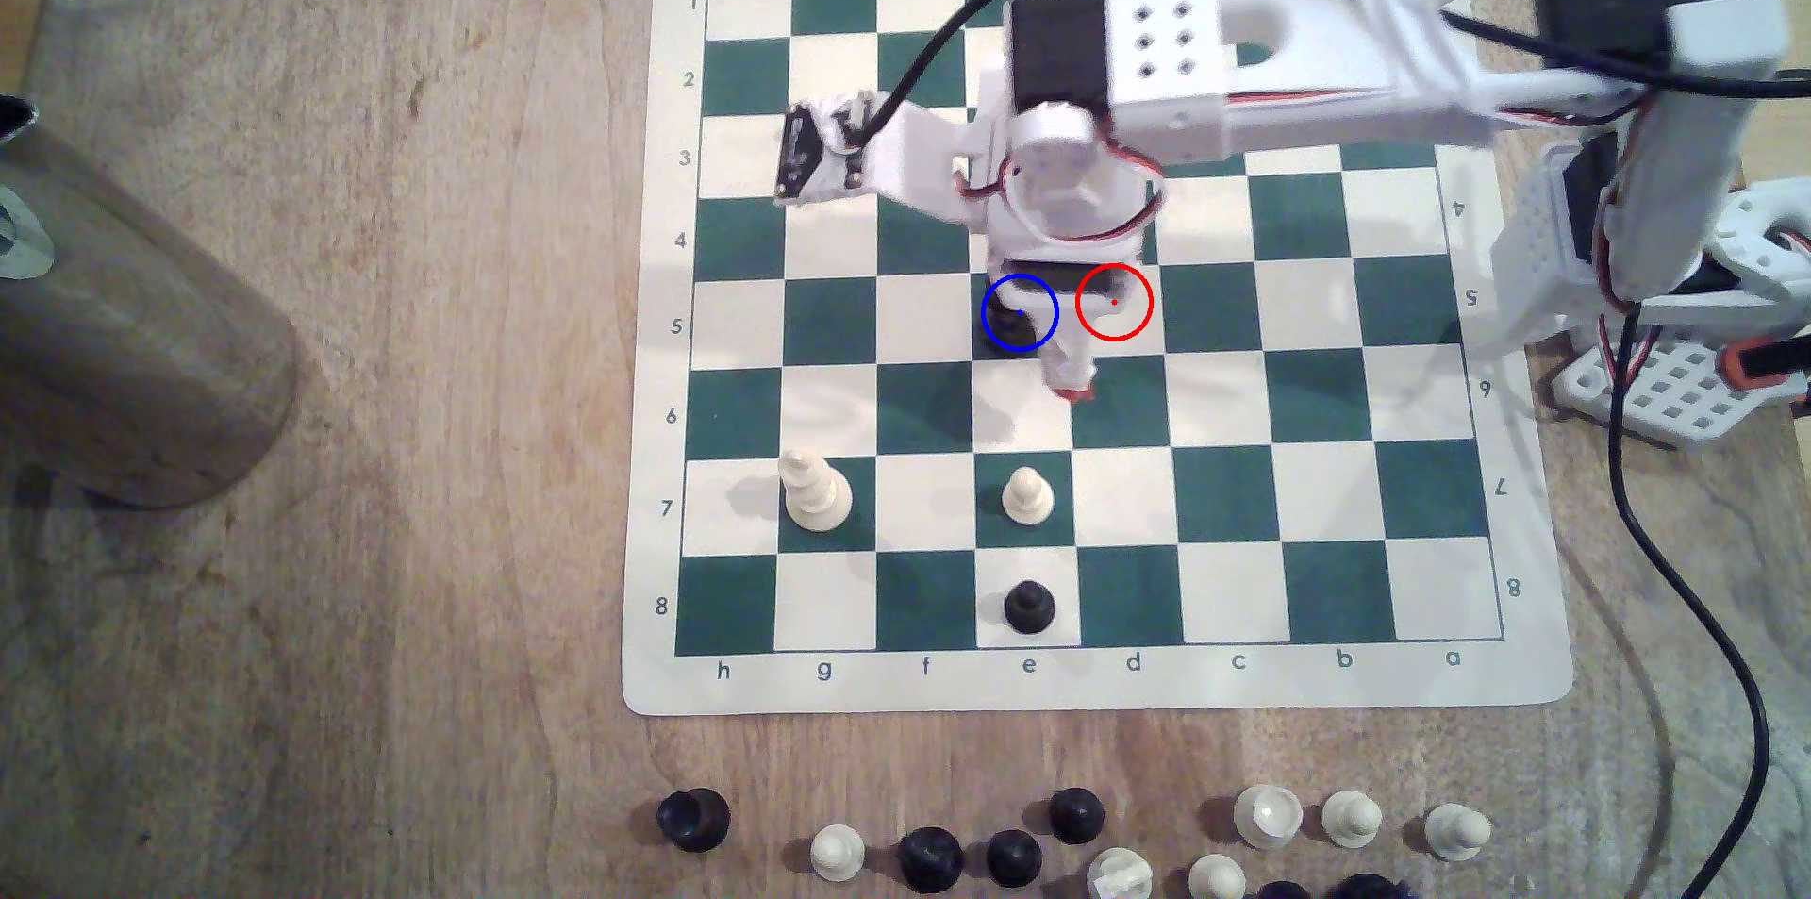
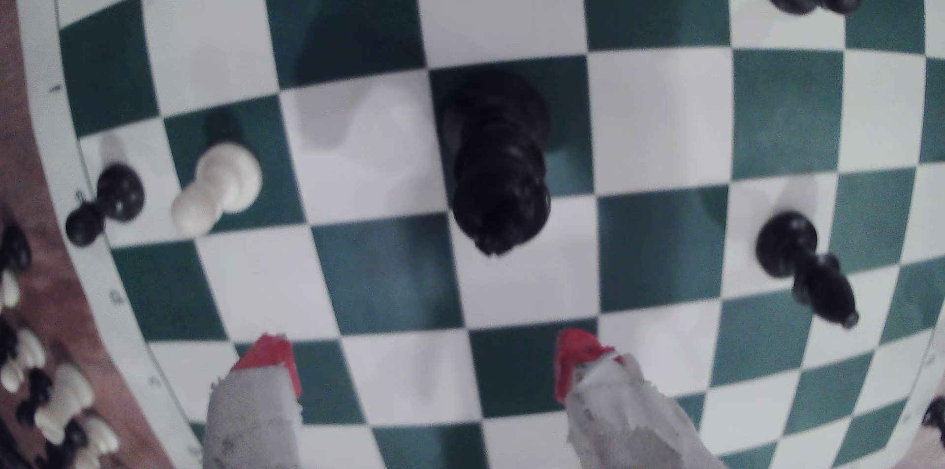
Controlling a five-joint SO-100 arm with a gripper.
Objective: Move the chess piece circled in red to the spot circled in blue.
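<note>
one chess piece [image 2: 496,162] upright, crown up, gripper [image 2: 424,361] apart

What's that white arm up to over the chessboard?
It is hovering near a tall black chess piece. The piece stands upright on a dark green square, inside the blue ring. The red ring's white square has no piece. The pincer is open, holding nothing, tips apart from the piece.

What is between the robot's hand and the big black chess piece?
Nothing. In the wrist view, only bare board squares lie between the open hand and the big black chess piece, standing upright on its green square.
</note>
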